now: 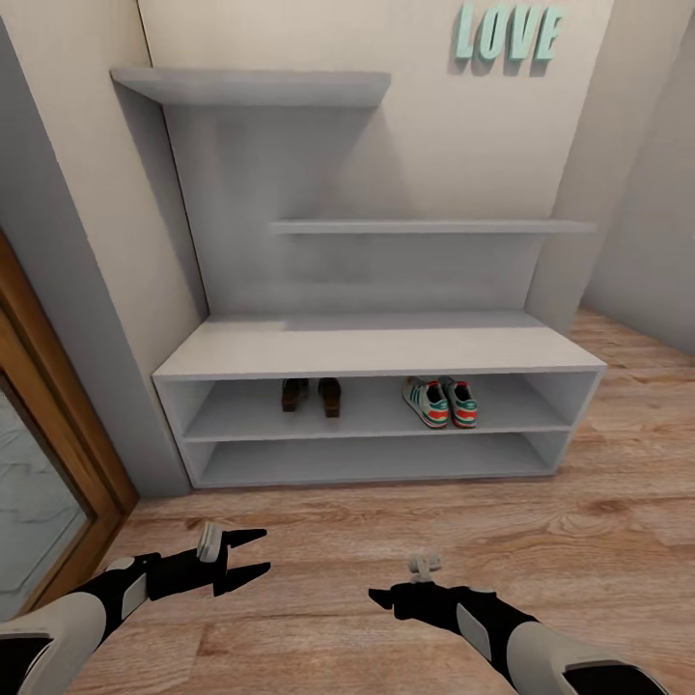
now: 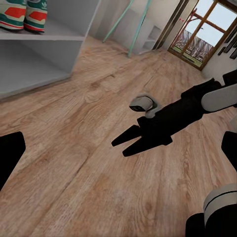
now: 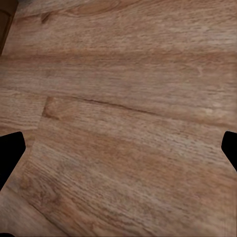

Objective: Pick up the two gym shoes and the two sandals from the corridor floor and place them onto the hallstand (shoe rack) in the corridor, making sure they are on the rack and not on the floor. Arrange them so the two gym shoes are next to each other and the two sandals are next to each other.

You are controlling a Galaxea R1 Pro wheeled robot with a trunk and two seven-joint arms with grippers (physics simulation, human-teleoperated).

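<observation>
The grey hallstand [image 1: 376,349] stands against the wall ahead. In its upper compartment the two brown sandals [image 1: 311,396] sit side by side at the left. The two gym shoes [image 1: 441,403] sit side by side at the right, and their heels also appear in the left wrist view [image 2: 24,15]. Both grippers hover low over the corridor floor [image 1: 541,541] in front of the rack, holding nothing. My left gripper [image 1: 258,553] is open. My right gripper [image 1: 378,597] is open too, its fingers [image 3: 10,155] spread wide over bare planks, and it also appears in the left wrist view [image 2: 124,146].
A wooden-framed glass door [image 1: 58,463] borders the left side. Two wall shelves [image 1: 251,87] hang above the bench, with mint "LOVE" letters [image 1: 509,34] on the wall. The rack's lower compartment [image 1: 367,458] holds nothing. A bright window [image 2: 205,32] lies down the corridor.
</observation>
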